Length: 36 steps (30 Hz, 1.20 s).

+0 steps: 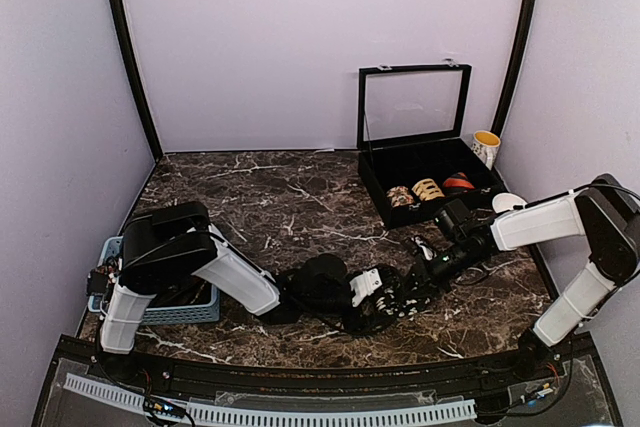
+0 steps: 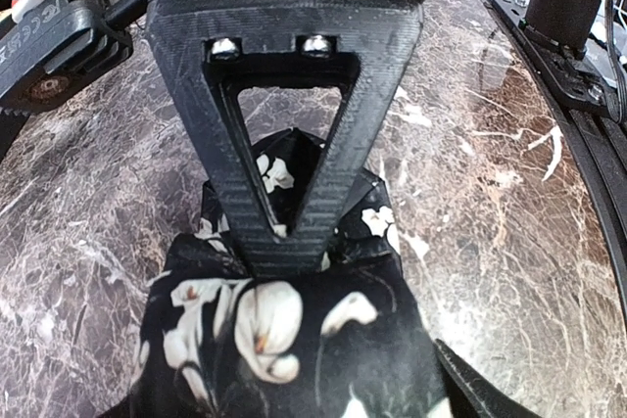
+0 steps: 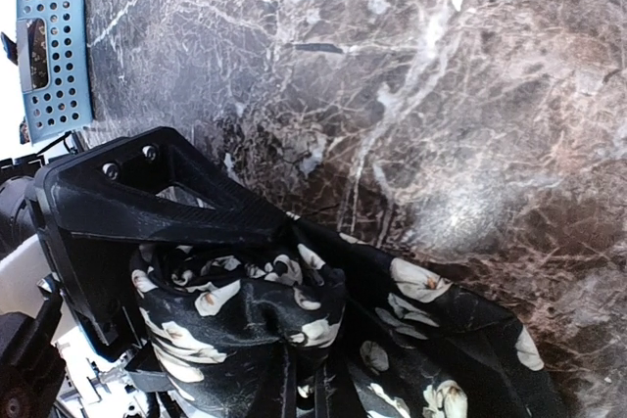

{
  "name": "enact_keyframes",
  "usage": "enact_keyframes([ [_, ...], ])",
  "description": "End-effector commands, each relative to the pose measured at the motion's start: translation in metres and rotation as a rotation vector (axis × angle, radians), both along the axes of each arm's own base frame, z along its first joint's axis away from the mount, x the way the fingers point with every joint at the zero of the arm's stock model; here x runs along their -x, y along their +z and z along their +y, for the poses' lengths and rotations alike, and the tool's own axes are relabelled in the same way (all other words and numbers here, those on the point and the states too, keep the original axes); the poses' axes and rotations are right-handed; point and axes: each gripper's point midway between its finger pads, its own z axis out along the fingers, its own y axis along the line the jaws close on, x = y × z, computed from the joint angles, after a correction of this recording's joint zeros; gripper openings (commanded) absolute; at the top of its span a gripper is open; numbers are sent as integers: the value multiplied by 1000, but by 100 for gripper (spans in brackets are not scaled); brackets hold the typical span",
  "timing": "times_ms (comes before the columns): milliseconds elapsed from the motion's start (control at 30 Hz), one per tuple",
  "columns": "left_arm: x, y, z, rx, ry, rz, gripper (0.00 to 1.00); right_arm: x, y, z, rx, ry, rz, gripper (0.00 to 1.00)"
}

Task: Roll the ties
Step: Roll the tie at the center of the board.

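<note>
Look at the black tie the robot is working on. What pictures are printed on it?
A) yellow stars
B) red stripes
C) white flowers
C: the black tie has white flowers all over it, clear in both wrist views.

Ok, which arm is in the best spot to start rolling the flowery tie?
Probably the right. Its fingers are shut on a bunched fold of the flowery black tie, so it could begin winding. The left arm is right beside it, and I can see it gripping the tie too.
</note>
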Motion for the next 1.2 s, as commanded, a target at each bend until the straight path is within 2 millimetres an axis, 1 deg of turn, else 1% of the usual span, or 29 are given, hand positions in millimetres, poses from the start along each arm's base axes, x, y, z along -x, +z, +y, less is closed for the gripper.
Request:
enact_keyframes([
  [0, 10, -2, 0, -10, -15, 62, 76, 29, -55, -61, 342, -33, 83, 0],
  [100, 10, 5, -3, 20, -9, 81, 78, 33, -59, -66, 367, -39, 102, 0],
  [133, 9, 7, -4, 29, -2, 90, 80, 35, -60, -67, 373, -42, 110, 0],
  [200, 6, 13, -4, 54, 24, 102, 82, 38, -58, -69, 379, -46, 118, 0],
  [233, 5, 17, -3, 73, 38, 105, 83, 40, -59, -71, 387, -47, 125, 0],
  [300, 3, 27, 0, 108, 59, 101, 86, 39, -54, -71, 379, -54, 106, 0],
  [400, -2, 35, 7, 130, 100, 82, 88, 38, -56, -69, 377, -57, 108, 0],
  [467, -6, 38, 14, 133, 132, 60, 89, 31, -56, -62, 350, -58, 79, 0],
  [500, -7, 38, 19, 132, 142, 52, 89, 31, -60, -58, 342, -51, 87, 0],
  [667, -6, 39, 40, 127, 173, 25, 92, 14, -55, -20, 277, -11, 50, 0],
  [733, -2, 37, 42, 114, 153, 23, 92, 12, -52, -9, 257, 6, 34, 0],
  [800, 2, 38, 40, 104, 121, 17, 92, 15, -54, -9, 266, 21, 35, 0],
  [900, 3, 40, 33, 108, 99, 14, 92, 23, -62, -19, 297, 27, 45, 0],
  [967, 1, 37, 27, 105, 96, 17, 91, 28, -65, -23, 300, 23, 56, 0],
  [1167, -4, 30, 9, 110, 88, 35, 82, 31, -67, -27, 308, 20, 48, 0],
])
